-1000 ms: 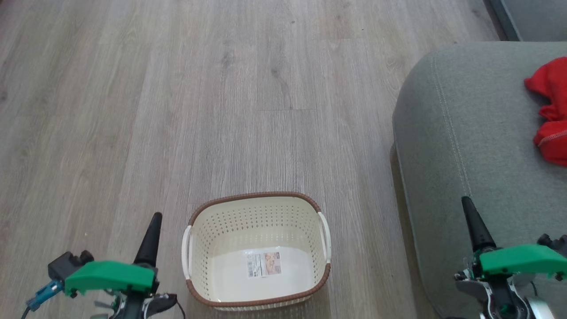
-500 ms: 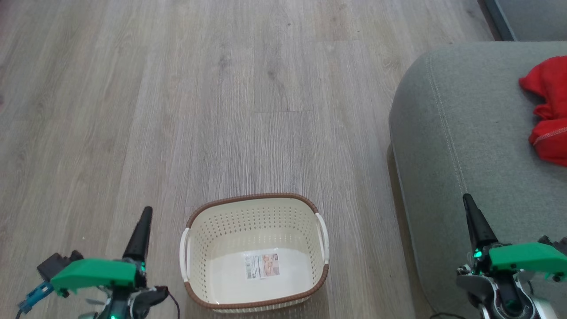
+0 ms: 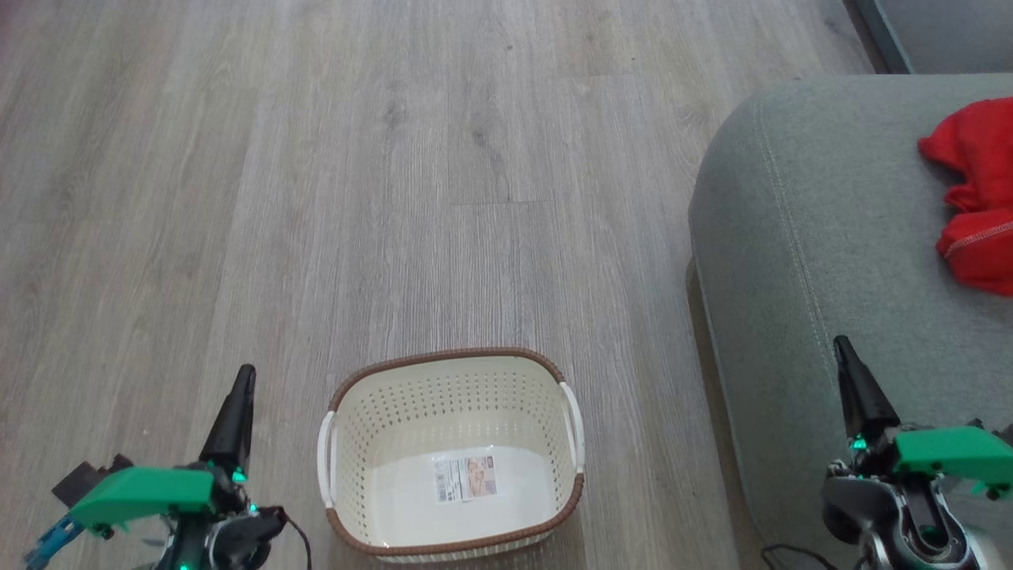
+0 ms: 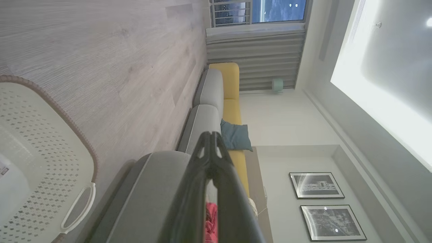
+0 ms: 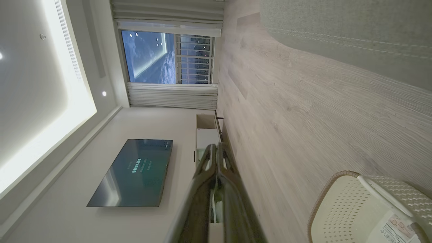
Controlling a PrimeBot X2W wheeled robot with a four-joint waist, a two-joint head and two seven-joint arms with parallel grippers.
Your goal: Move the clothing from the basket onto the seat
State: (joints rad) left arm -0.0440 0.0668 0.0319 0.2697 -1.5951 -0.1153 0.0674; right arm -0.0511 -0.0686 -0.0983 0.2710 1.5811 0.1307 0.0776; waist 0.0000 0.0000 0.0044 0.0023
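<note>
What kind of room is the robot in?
Most likely a living room in a home: there is a long sofa, a big flat TV on one wall, and framed pictures on another.

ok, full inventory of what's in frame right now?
floor: grey wood planks, across the room
seat: one, grey-green, right side of the head view
basket: one, cream with brown rim, on the floor left of the seat, no clothing inside
label: one, white paper, on the basket's bottom
clothing: red heap, piece count unclear, on the seat, far right
sofa: one, grey and yellow, past the seat
pillow: one, teal, on the sofa
framed pictures: two, black-and-white, hung behind the sofa
television: one, dark screen, wall-mounted
left gripper: dark fingers, shut, left of the basket
right gripper: dark fingers, shut, seen against the seat
</note>
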